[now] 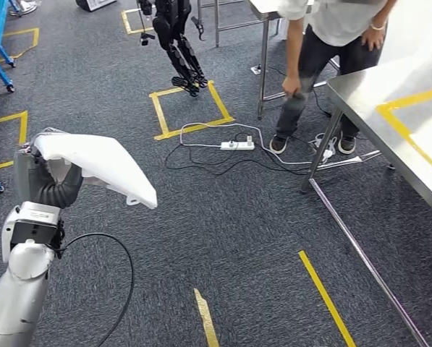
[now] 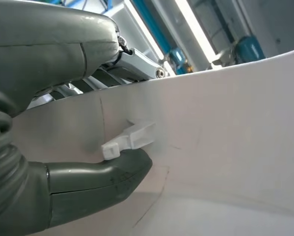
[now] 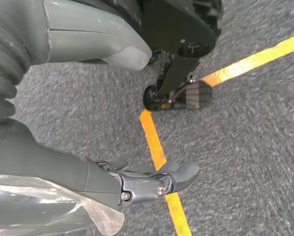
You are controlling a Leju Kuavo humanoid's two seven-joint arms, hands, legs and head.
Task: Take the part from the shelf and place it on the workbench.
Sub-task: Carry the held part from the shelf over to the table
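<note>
Head view is showing me my left hand (image 1: 45,177) carrying the white part (image 1: 96,165) out over the grey carpet (image 1: 230,238), well apart from the steel workbench (image 1: 366,90) on the far right; the part is jutting sideways past the hand, so most of its length is hanging unsupported. On the left wrist view I am seeing the thumb (image 2: 100,179) pressing under a small white tab (image 2: 128,139) on the part's face, with the darker fingers (image 2: 138,66) clamped over the upper edge; I am judging that grip as shallow, and a jolt while walking could be levering the panel loose. My right hand (image 3: 152,182) is hanging low over a yellow floor line (image 3: 158,147), fingers loosely apart and holding nothing. Farther ahead, past the bench's near leg, a power strip (image 1: 236,144) and its cables (image 1: 213,163) are lying across the floor, and a person (image 1: 323,65) is bending beside the bench leg; I am worrying about snagging a foot there, or swinging the part's long end into that person.
</note>
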